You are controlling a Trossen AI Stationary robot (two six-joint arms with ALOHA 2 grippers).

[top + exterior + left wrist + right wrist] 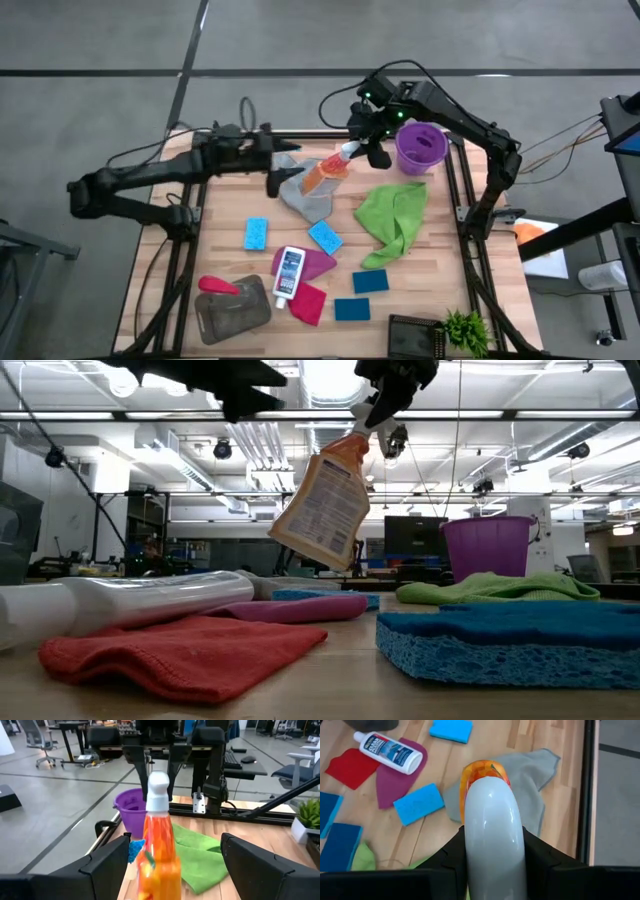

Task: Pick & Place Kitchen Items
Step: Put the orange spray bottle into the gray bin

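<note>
An orange trigger spray bottle (322, 172) with a white head hangs over a grey cloth (305, 200) at the table's far middle. My right gripper (362, 143) is shut on the bottle's head. My left gripper (277, 180) is open at the bottle's left. In the left wrist view its fingers (102, 865) stand wide on either side of the bottle's body (160, 855) without touching it. The grey cloth lies flat on the table. My right gripper pinches the bottle's white trigger head (495, 835) between its two fingers (451, 855), coming from the table's far right and slanting down. The bottle (325, 500) hangs tilted below the fingers, base toward the table's left, lifted clear of the table.
A purple bucket (420, 147) stands far right, with a green cloth (392, 220) before it. Several blue sponges (325, 237) lie about. A white bottle (289, 272) lies on a magenta cloth (318, 263) by a red cloth (308, 302), a grey tray with a red-handled thing and a plant (465, 330).
</note>
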